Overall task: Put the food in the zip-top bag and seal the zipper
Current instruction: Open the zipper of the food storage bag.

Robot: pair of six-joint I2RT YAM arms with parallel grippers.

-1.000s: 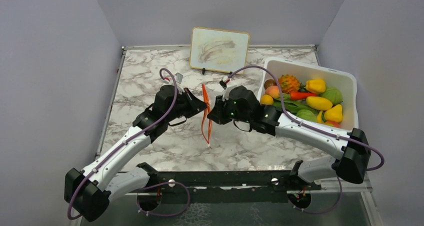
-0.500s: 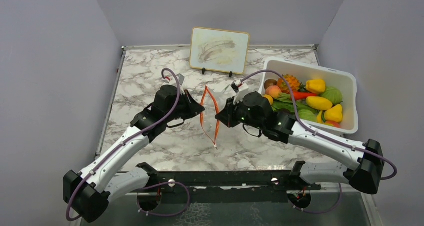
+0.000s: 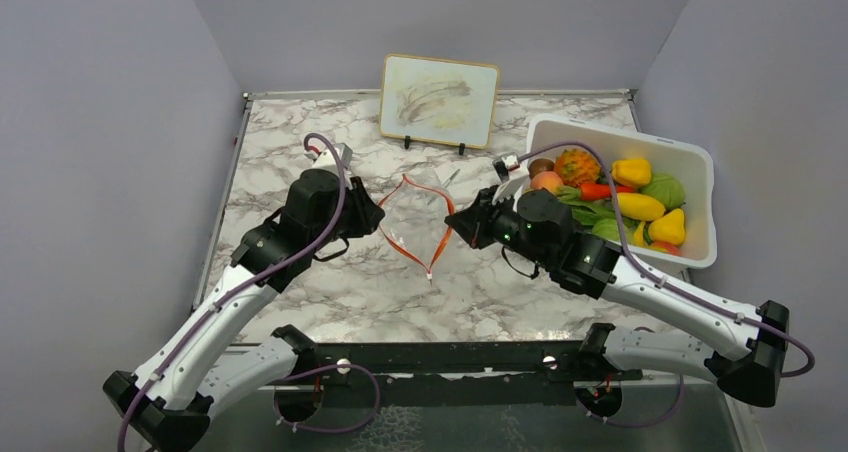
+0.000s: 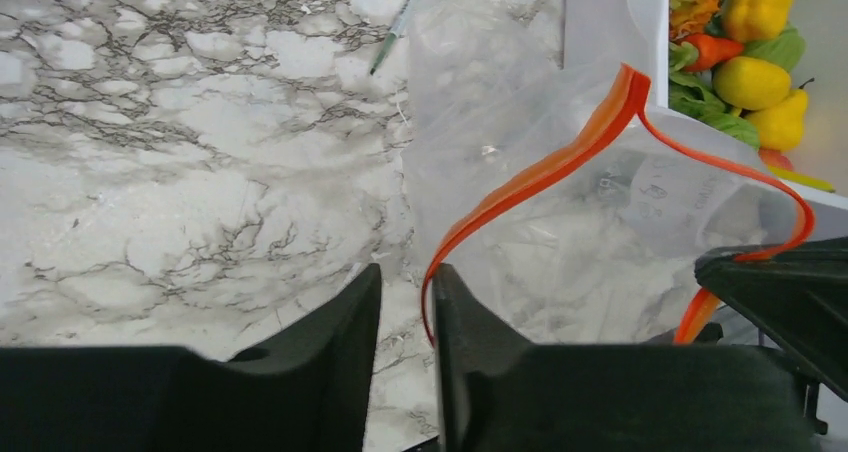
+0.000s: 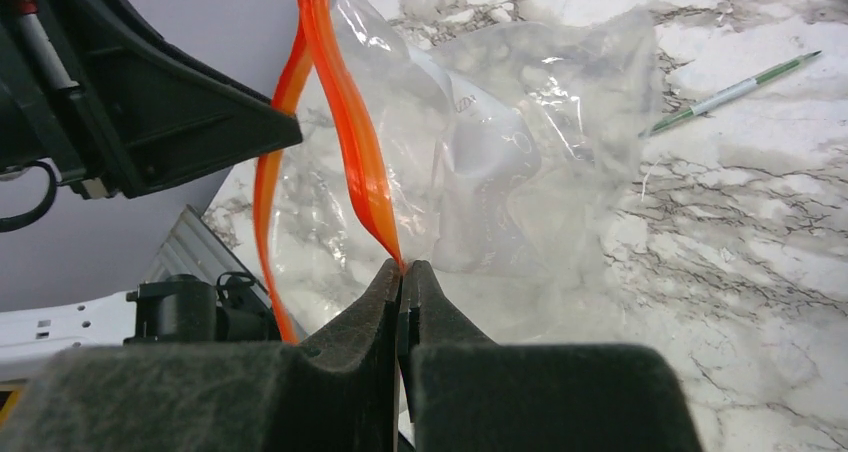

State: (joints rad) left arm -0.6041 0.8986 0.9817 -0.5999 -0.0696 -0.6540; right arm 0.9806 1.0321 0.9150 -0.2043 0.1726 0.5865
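The zipper (image 5: pixel 345 102) sits pinched in the right gripper (image 5: pixel 403 272); the left gripper (image 4: pixel 405 277) is narrow around it, hold unclear. Pull wider and the bag (image 5: pixel 520 142) may slip!

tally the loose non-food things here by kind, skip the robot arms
zip-top bag: 1
pen: 1
white bin: 1
board: 1
total: 4

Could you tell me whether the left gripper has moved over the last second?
Yes. In the top view the left gripper has shifted left, farther from the white bin, widening its gap to the right gripper.
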